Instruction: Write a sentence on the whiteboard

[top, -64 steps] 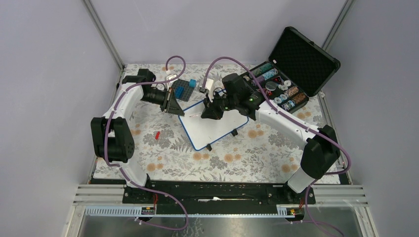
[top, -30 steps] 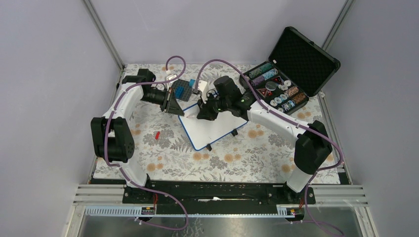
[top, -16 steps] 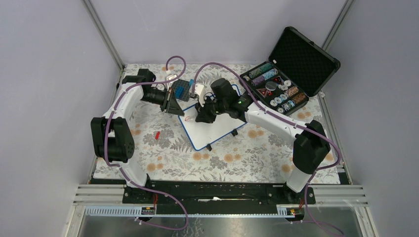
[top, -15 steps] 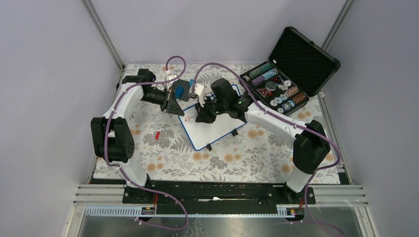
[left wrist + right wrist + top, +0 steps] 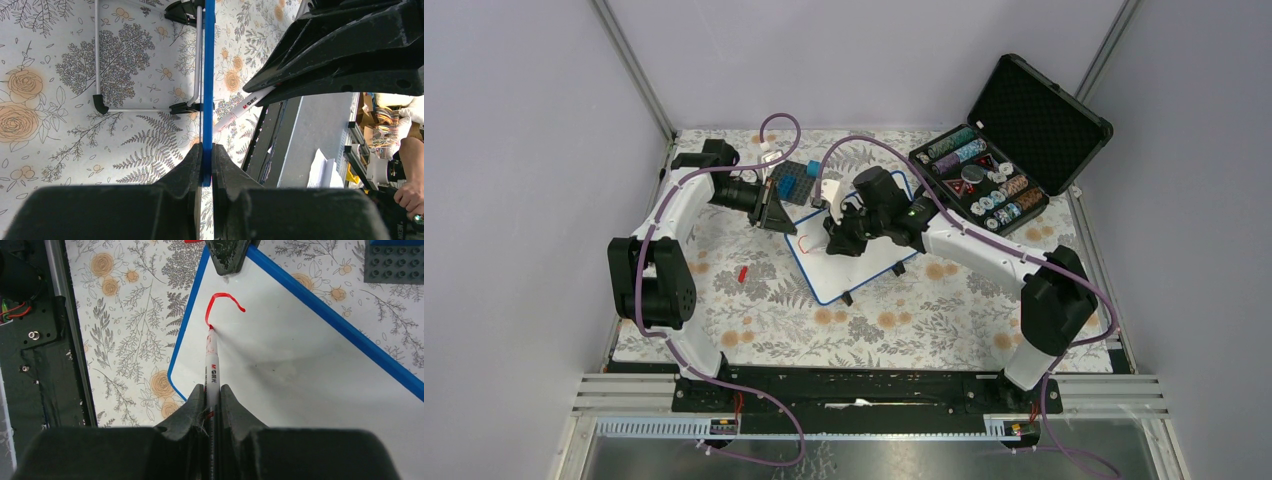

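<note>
Red on white.
We see a red stroke [image 5: 222, 294] on the blue-rimmed white whiteboard [image 5: 310, 370]; the cloth [image 5: 130, 340] shows orange roses, grey ferns.

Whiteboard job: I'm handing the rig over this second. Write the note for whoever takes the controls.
Left tool: shut on the blue rim of the whiteboard, at one corner.
Right tool: shut on the marker, whose red tip touches the board.
Where: the board sits between the two arms, and the marker is over the end that the left tool holds.
Done: one hooked red stroke, with the tip at its lower end.
Left: almost the whole sentence. The rest of the white surface in the right wrist view carries no writing.
</note>
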{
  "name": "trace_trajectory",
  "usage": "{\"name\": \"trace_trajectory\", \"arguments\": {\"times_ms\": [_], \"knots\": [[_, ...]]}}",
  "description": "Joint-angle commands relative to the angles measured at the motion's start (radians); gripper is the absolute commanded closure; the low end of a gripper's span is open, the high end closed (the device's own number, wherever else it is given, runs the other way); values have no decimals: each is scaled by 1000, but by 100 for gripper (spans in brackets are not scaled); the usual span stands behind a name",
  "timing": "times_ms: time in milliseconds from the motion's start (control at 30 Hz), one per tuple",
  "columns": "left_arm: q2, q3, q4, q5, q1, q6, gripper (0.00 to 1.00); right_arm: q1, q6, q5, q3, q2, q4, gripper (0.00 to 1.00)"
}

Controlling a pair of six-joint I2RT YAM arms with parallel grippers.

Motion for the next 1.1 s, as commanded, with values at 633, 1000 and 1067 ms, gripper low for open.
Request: {"name": "trace_trajectory", "arguments": {"times_ms": [633,1000,1067], "knots": [[-19,18,-11,21,-14,11,100,-7,-11,21,97,-8,-23,100],[-14,18,-11,14,-14,12,100,-8,-33,55,91,-1,-33,100],[-16,17,-12,11,-14,11,100,-9,-34,69,87,-5,-37,100]]}}
